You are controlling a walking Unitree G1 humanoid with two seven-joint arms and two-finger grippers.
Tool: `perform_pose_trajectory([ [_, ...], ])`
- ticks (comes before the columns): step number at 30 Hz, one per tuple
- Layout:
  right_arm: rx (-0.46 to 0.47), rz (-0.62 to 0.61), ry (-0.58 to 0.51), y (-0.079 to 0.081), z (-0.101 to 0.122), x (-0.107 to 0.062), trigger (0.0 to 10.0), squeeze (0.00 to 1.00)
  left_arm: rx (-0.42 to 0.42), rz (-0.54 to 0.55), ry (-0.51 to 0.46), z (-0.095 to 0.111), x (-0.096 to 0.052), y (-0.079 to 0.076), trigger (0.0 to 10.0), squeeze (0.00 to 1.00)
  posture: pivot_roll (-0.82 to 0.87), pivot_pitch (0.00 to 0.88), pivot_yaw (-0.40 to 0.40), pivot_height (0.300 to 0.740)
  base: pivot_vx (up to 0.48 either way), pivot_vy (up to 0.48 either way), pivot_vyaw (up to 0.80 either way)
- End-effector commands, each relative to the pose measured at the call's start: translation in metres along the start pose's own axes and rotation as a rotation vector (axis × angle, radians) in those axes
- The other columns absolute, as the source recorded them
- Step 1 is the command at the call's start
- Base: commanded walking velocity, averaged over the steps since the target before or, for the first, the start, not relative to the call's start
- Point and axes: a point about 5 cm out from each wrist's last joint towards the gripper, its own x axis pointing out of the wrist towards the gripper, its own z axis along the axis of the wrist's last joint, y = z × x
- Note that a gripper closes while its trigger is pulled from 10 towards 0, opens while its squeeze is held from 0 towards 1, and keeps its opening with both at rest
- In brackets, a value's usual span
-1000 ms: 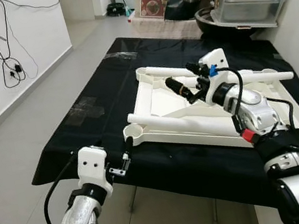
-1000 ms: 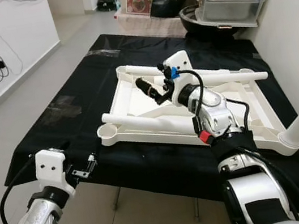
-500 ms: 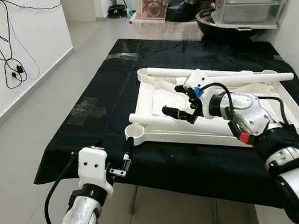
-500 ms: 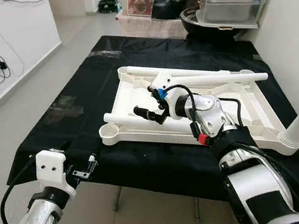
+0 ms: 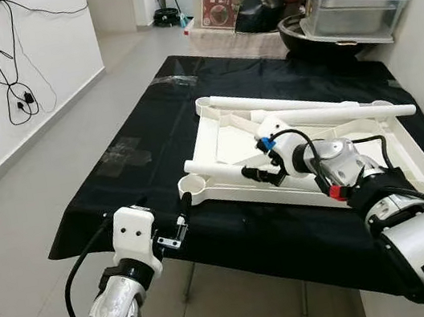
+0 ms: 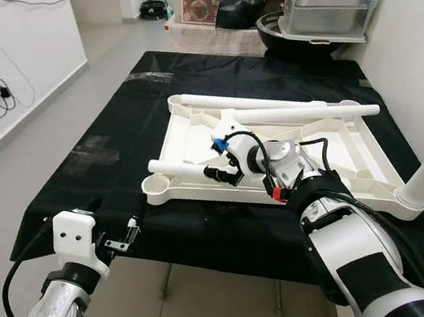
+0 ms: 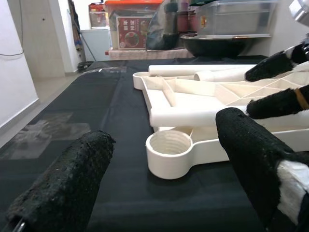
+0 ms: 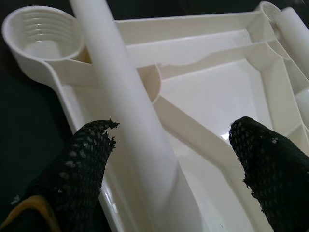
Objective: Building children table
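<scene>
Table parts of white plastic lie on a black cloth that covers a low stand. The white rectangular tabletop lies upside down, its ribs facing up, with a round threaded socket at the near corner. A white tube-shaped leg rests along the near edge of the tabletop, and two more white legs lie across its far side. The right gripper is low over the near leg, with black fingers spread wide, one on each side of the tube, not clamping it. The left gripper hovers at the cloth's near edge, just before the socket, also with fingers apart and holding nothing.
</scene>
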Motion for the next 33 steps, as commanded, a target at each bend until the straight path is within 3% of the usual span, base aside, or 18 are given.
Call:
perform_pose_trajectory([
  [1,-0.025,0.01,0.017,0.001,-0.002,0.0,10.0,0.0,0.006,-0.001,0.016,-0.004,-0.001,-0.001,10.0,0.0,0.11,0.0,-0.153,0.74,0.0,0.0,0.0],
  [13,-0.001,-0.125,0.122,-0.002,-0.01,0.005,10.0,0.0,0.01,0.002,0.021,-0.005,-0.002,-0.001,10.0,0.0,0.11,0.0,-0.156,0.74,0.0,0.0,0.0],
  [26,-0.079,-0.02,0.15,0.013,-0.013,0.012,10.0,0.0,0.016,0.0,0.024,-0.005,-0.001,-0.001,10.0,0.0,0.11,0.0,-0.158,0.74,0.0,0.0,0.0],
  [33,-0.074,-0.077,0.182,0.015,-0.016,0.016,10.0,0.0,0.019,0.0,0.026,-0.005,-0.001,-0.001,10.0,0.0,0.11,0.0,-0.156,0.74,0.0,0.0,0.0],
])
